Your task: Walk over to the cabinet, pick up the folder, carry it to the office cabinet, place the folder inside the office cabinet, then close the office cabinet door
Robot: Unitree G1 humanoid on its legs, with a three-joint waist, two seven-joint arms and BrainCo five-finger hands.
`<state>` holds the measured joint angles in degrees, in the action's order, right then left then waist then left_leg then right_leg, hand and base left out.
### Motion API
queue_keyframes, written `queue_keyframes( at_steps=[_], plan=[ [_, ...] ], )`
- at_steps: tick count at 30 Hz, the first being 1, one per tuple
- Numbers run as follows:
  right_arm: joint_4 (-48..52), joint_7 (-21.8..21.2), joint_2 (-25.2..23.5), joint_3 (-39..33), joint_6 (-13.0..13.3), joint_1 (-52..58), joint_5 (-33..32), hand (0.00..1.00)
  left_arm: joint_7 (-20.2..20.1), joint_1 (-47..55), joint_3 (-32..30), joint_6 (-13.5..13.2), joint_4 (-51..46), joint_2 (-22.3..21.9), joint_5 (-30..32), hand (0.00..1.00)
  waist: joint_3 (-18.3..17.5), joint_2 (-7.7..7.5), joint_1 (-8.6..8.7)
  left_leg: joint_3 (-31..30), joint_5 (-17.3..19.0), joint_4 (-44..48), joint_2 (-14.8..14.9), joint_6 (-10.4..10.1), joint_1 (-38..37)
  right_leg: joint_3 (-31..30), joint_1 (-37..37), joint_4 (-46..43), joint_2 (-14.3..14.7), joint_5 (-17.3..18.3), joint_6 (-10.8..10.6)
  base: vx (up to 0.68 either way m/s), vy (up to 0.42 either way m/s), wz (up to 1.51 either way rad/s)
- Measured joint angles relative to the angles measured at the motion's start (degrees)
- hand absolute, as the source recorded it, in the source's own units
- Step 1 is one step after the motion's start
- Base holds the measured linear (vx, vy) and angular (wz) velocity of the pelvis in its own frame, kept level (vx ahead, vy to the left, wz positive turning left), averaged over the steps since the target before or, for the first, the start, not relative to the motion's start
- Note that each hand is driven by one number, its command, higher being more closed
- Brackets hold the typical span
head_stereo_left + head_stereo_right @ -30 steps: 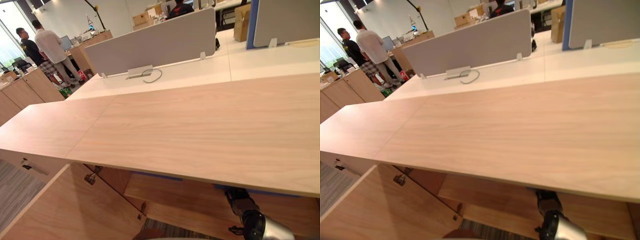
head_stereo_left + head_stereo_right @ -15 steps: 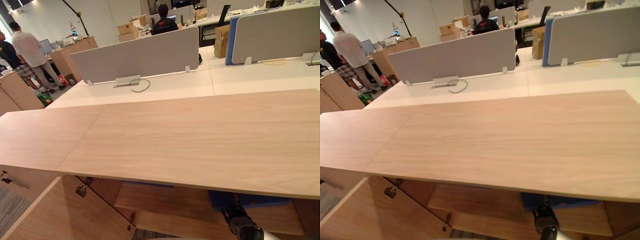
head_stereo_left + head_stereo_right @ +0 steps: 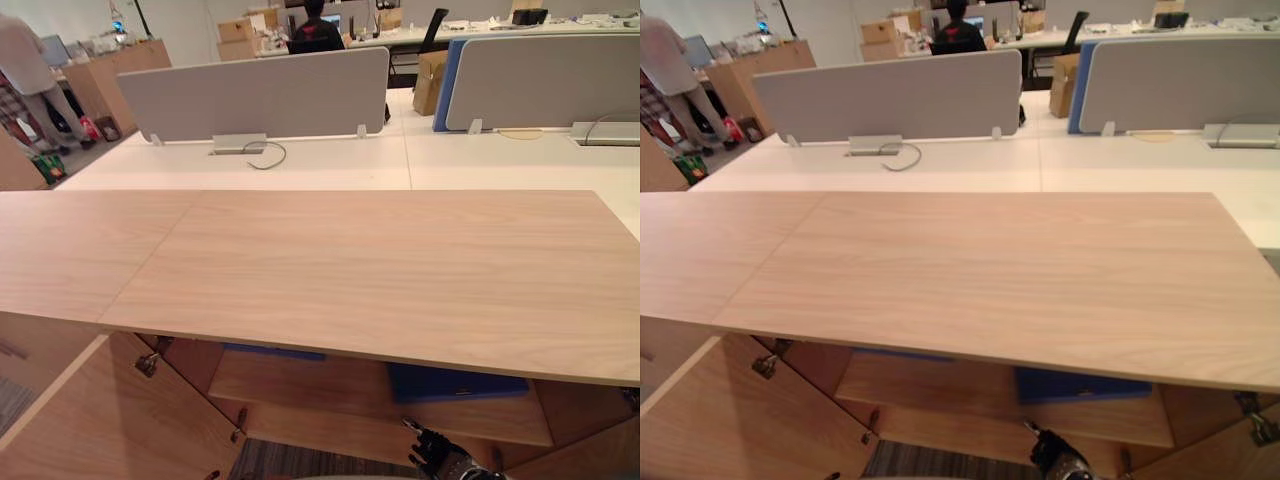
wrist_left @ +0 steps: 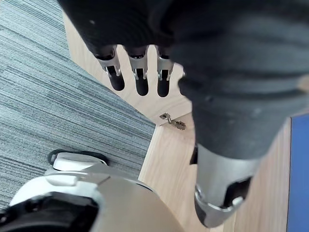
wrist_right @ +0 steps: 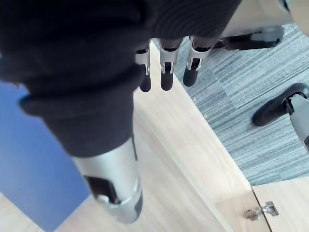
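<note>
Bright, even office light is washing over the wooden cabinet top (image 3: 380, 270); soft shadow is darkening the shelf (image 3: 300, 390) beneath.

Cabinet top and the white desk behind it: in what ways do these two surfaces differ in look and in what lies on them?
The cabinet top is light wood with visible grain; the white desk is plain white. The cabinet top is bare, while the white desk carries grey dividers and a small box. Both are flat and lie side by side.

blue folder (image 3: 455, 383) flat on open cabinet (image 3: 330, 390) shelf
</note>
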<state>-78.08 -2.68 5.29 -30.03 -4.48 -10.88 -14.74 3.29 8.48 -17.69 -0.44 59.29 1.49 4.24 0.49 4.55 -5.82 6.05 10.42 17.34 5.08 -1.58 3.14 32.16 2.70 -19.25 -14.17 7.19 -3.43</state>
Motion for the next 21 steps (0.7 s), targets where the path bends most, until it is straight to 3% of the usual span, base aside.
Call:
queue_keyframes(
  at_steps=[5,15,21],
  plan=[
    [1.99,-0.02,-1.40,-0.39,0.11,0.30,0.17,0.00,-0.52,-1.55,-0.04,-0.02,-0.71,0.18,0.00,0.00,0.02,-0.64,0.19,0.05,-1.36,-2.25,1.41,-0.27,0.06,0.68,-2.10,9.07,4.19,-4.61,0.51,0.03,-0.014,-0.04],
    [2.30,0.01,-2.89,0.39,1.36,-1.14,0.24,0.00,-0.68,-1.40,-0.57,-0.04,-1.03,1.14,-0.32,0.00,0.74,-2.19,0.44,0.48,-0.97,-2.03,2.47,-0.90,-0.80,0.62,-4.98,14.71,6.58,-7.12,1.00,0.02,-0.008,-0.03],
    [8.79,3.09,-2.71,16.26,2.91,-2.17,8.66,0.00,0.10,-0.83,0.87,-1.67,-1.02,1.36,-2.09,0.00,1.50,-1.96,0.70,1.86,-0.41,-2.33,3.17,-1.31,-0.17,-0.83,-4.30,16.58,7.21,-8.09,1.13,-0.06,0.017,-0.14]
  ],
)
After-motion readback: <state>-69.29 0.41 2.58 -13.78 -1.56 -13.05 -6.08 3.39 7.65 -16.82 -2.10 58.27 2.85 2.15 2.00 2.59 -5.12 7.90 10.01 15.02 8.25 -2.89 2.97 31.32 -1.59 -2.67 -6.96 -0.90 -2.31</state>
